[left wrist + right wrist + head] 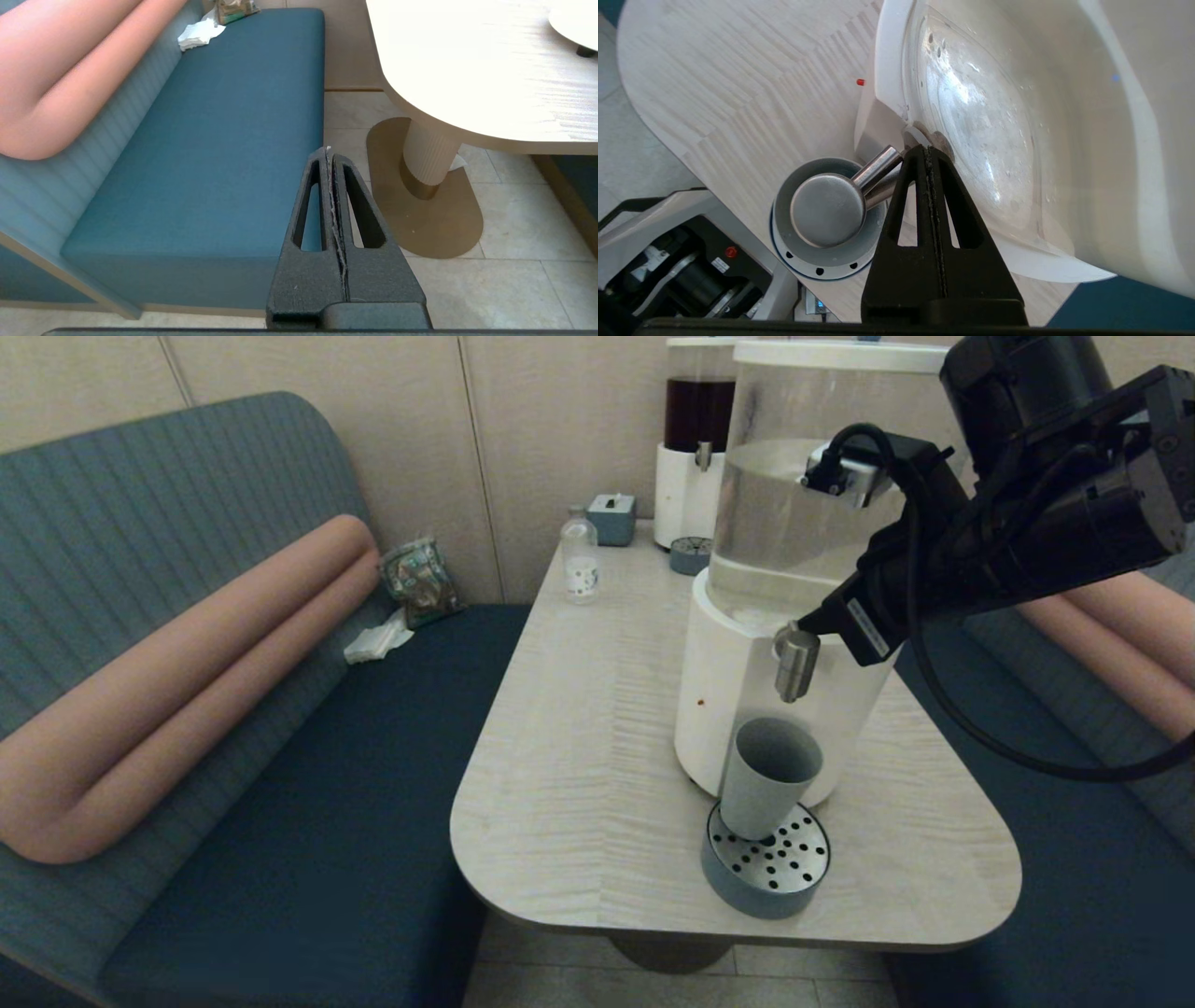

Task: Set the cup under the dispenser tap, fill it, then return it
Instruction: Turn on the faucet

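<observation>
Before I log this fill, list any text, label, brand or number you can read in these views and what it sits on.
No text is readable.
Small clear bottle: white label with dark print, too small to read.
Right gripper, shut beside the dispenser tap above the cup: white strip sticker on its body, too blurred to read.
Packet on the bench: printing illegible.
Left gripper: no markings.

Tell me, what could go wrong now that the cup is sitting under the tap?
1. The cup stands toward the back edge of the drip tray, not centred, and nothing holds it. A nudge might tip it.
2. The right gripper, fingers shut, is beside the dispenser tap. If it pushes crookedly, it could slip off.
3. Once liquid flows, opening the tap too long could overfill the cup.

The left gripper is parked low beside the bench.
</observation>
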{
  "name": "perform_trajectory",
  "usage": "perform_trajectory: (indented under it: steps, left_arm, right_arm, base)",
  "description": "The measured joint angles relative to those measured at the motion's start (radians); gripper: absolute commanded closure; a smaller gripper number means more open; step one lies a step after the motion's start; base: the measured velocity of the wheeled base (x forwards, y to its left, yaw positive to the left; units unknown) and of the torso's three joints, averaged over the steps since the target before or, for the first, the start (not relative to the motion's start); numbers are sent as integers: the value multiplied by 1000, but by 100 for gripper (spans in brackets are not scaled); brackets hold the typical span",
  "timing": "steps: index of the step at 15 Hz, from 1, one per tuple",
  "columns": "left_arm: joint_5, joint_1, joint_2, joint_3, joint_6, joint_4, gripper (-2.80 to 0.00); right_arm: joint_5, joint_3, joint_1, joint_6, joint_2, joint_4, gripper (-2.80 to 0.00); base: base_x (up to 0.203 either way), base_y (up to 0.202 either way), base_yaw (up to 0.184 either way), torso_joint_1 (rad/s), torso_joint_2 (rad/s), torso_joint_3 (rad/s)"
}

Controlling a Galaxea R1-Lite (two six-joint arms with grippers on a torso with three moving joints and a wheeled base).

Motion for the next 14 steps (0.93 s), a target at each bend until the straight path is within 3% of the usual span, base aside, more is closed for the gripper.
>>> perform_trajectory:
  steps: [4, 14]
  left_arm:
    - [0, 0, 0, 0, 1, 0, 0]
    - [0, 0, 0, 0, 0, 1, 0]
  right_arm:
    - [54, 3, 1, 0, 0, -3, 0]
    - [103, -14, 16, -13, 8, -10, 0]
  base:
    - [0, 0, 0, 0, 0, 0]
    - [0, 0, 0, 0, 0, 0]
